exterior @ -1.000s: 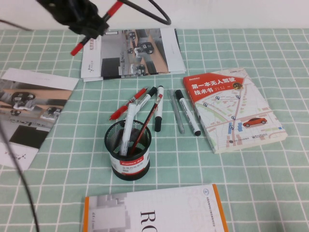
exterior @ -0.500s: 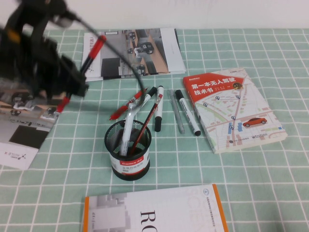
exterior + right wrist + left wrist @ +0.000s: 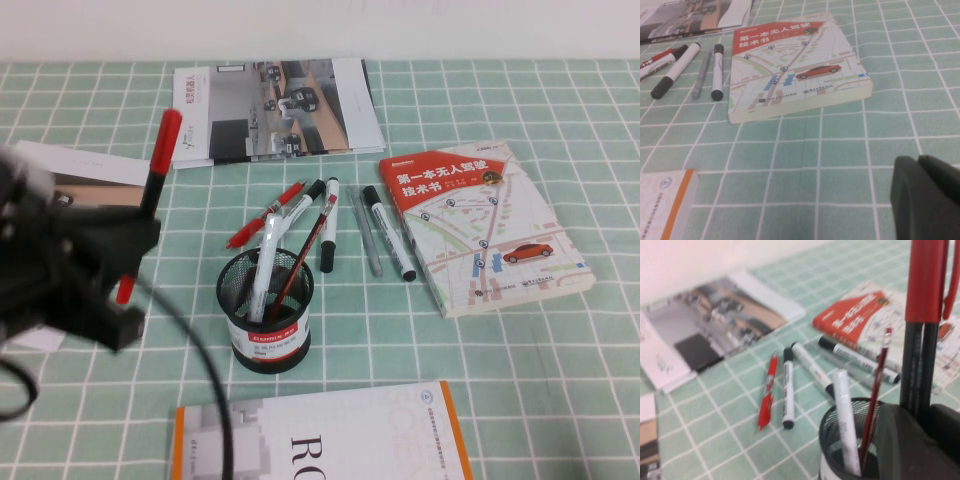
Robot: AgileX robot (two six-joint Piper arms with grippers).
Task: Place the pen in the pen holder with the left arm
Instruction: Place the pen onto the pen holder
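The left gripper (image 3: 135, 245) stands to the left of the pen holder (image 3: 266, 310), above the table (image 3: 560, 400), its jaws clamped on the black barrel of the pen (image 3: 152, 190). The pen is carried nearly upright, red cap uppermost and red tail end showing below the fingers, a posture judged to suit lowering it tail-first through the holder's open mouth. The pen is not yet over the cup; it is off to the cup's left and must, by this reading, be carried sideways before any descent. In the left wrist view the pen's barrel (image 3: 917, 365) rises just beside the holder's mesh rim (image 3: 840, 415), which suggests the wrist is being aligned with the opening. The holder already contains a white marker (image 3: 262, 270) and a slim dark red pencil (image 3: 300, 262), both leaning, so the free space in the mouth is limited and the tail could catch on them or on the rim. The red pen (image 3: 262, 216), further markers and a grey pen lie flat behind the holder, beside the map-covered book (image 3: 480, 225). The right gripper (image 3: 927, 197) is low over bare tablecloth near that book, fingers together and holding nothing, apparently parked.
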